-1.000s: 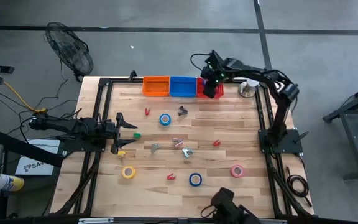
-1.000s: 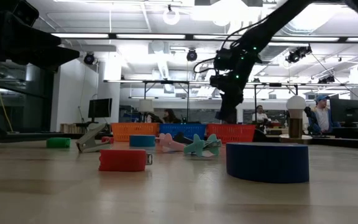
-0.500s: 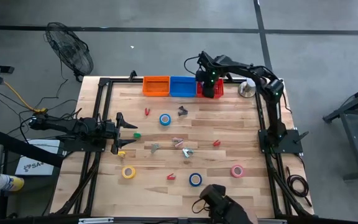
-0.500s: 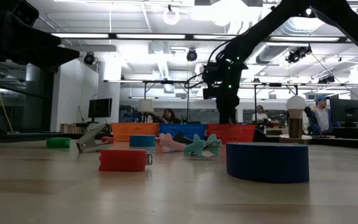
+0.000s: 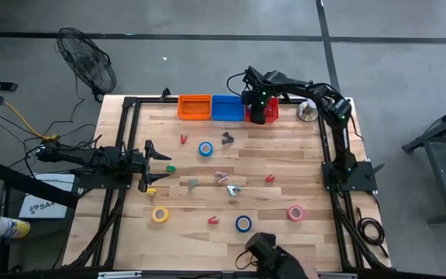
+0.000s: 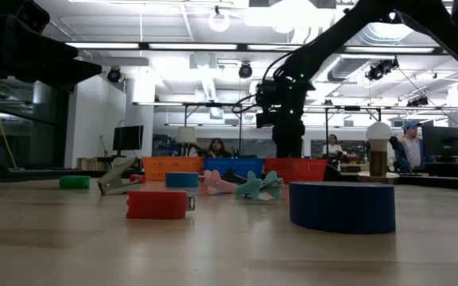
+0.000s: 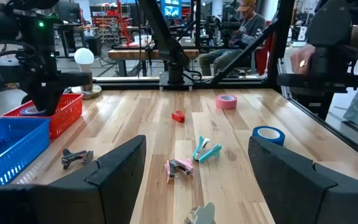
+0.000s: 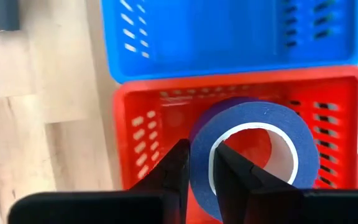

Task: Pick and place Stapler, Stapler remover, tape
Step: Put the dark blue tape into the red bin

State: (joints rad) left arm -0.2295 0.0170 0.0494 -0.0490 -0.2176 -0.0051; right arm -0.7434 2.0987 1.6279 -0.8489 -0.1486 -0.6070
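My right gripper [image 8: 202, 168] is shut on a blue tape roll [image 8: 253, 149] and points down into the red basket [image 5: 272, 111] at the table's far edge. More tape rolls lie flat on the table: blue [image 5: 206, 149], yellow [image 5: 159, 215], blue [image 5: 243, 224], pink [image 5: 295, 212]. Small red staplers [image 5: 228, 139] [image 5: 233, 190] and staple removers [image 5: 183, 139] [image 5: 269, 178] are scattered mid-table. At the table's left edge my left gripper [image 5: 159, 161] stands open and level, touching nothing. My right gripper pinches the ring's wall [image 8: 201, 146], one finger [image 8: 232, 171] inside the open centre and the other outside. The fingers come from above, pointing steeply down. The roll lies flat below them, over the red basket's floor; whether it rests there I cannot tell.
A blue basket [image 5: 227, 107] and an orange basket [image 5: 194, 106] stand left of the red one. A white ball on a metal base [image 5: 308, 111] is at the far right. A person [image 5: 273, 260] is at the near edge. Bare wood lies toward the near left.
My right gripper has gone a little toward the table's left and down over the red basket, turning at the wrist and tipping more upright. It stays shut on the blue tape roll.
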